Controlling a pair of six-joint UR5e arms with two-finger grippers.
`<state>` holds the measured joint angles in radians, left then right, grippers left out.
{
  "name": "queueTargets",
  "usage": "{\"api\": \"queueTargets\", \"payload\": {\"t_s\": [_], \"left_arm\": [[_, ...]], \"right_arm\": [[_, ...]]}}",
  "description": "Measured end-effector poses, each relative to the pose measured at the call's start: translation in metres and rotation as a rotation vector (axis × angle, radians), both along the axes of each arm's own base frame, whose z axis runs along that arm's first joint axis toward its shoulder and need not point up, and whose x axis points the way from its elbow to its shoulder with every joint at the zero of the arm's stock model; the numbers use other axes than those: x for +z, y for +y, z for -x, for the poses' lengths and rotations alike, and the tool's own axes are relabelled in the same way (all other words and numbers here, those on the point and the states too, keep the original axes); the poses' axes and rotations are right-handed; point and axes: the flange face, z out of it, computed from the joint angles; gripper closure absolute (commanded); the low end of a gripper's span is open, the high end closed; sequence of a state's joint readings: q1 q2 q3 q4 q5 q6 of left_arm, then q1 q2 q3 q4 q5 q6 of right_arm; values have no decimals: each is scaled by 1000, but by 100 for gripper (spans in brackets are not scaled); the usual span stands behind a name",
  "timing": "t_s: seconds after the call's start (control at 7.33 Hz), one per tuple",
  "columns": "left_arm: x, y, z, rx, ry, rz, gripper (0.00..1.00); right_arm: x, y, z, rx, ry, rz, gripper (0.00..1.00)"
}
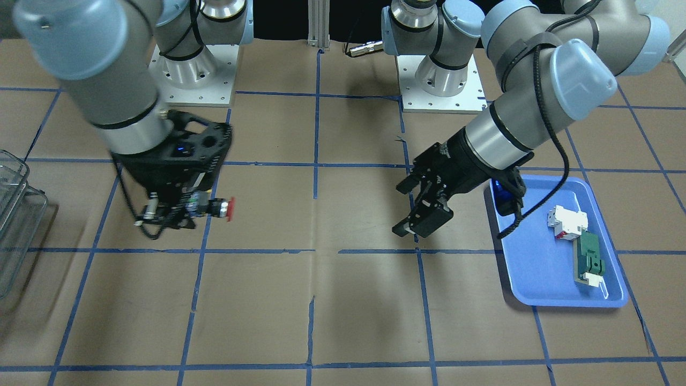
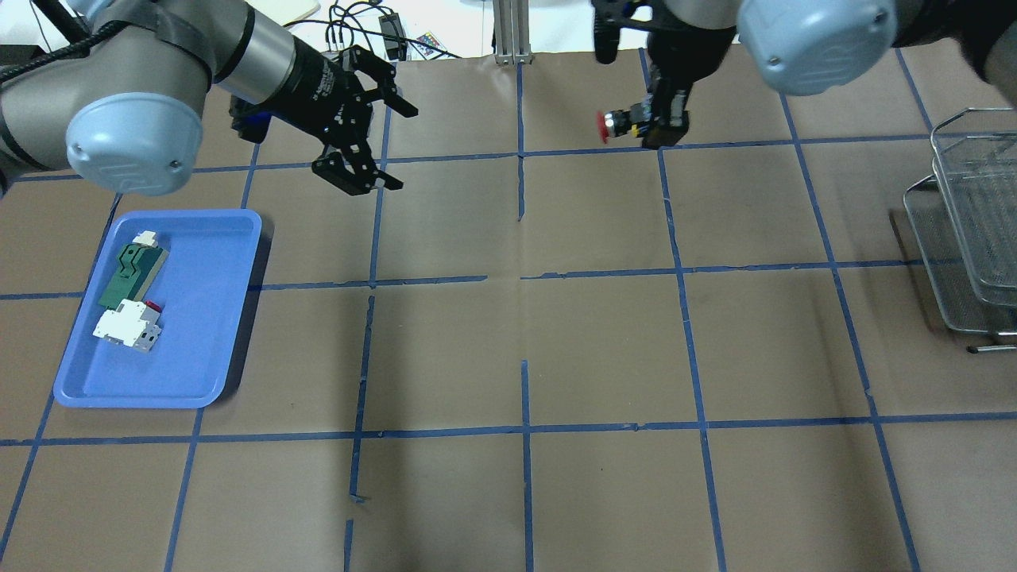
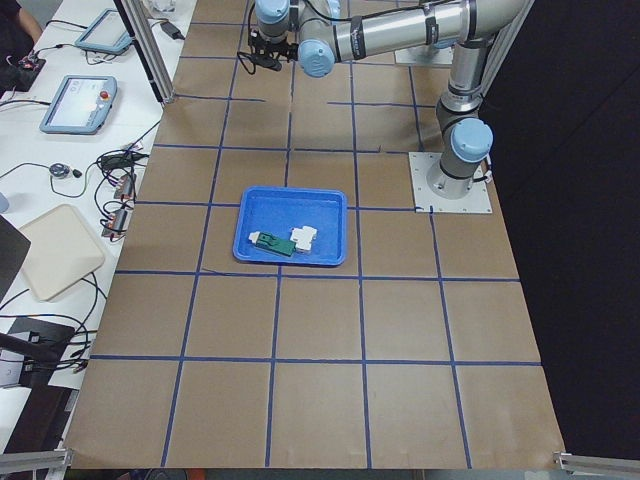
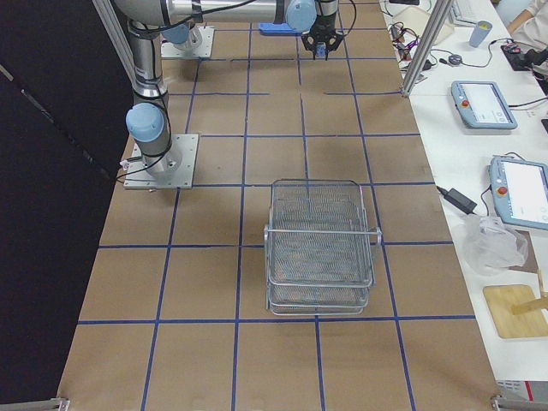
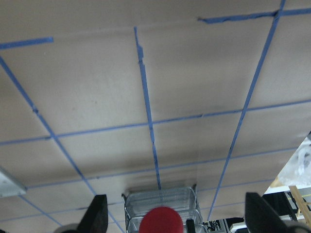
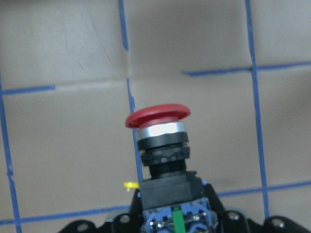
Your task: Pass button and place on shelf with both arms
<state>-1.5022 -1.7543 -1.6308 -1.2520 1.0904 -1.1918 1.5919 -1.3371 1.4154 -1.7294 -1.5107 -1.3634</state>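
Observation:
My right gripper (image 2: pixel 661 119) is shut on the blue-silver base of the button (image 2: pixel 616 124) and holds it above the table, red cap pointing sideways toward my left gripper. The right wrist view shows the button (image 6: pixel 163 145) gripped at its base. In the front view the button (image 1: pixel 218 208) sticks out of the right gripper (image 1: pixel 179 213). My left gripper (image 2: pixel 381 147) is open and empty, well apart from the button, its jaws facing it. In the left wrist view the red cap (image 5: pixel 162 221) shows between the open fingers (image 5: pixel 97 213). The shelf (image 2: pixel 969 230) stands at the table's right end.
A blue tray (image 2: pixel 230 318) at the table's left holds a white-red breaker block (image 2: pixel 127 326) and a green flat part (image 2: pixel 131 266). The brown table carries a grid of blue tape. The shelf also shows in the exterior right view (image 4: pixel 318 244).

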Motion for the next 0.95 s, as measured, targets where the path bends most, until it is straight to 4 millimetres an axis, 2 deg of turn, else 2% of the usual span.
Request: {"api": "queueTargets", "payload": {"t_s": [0.27, 0.41, 0.55, 0.68, 0.82, 0.95], "left_arm": [[-7, 6, -53, -315, -322, 57, 0], [3, 14, -67, -480, -451, 69, 0], [21, 27, -72, -605, -514, 82, 0], [40, 42, -72, -683, -534, 81, 0], [56, 59, -69, -723, -528, 64, 0], [68, 74, -66, -749, -518, 48, 0]], "right_arm": [[6, -9, 151, -100, 99, -23, 100], [6, -3, 227, -143, 136, -42, 100], [2, 13, 309, -186, 150, -66, 100], [-6, 34, 382, -208, 146, -93, 100], [-23, 49, 434, -204, 131, -117, 100], [-44, 53, 463, -203, 107, -128, 100]]}}
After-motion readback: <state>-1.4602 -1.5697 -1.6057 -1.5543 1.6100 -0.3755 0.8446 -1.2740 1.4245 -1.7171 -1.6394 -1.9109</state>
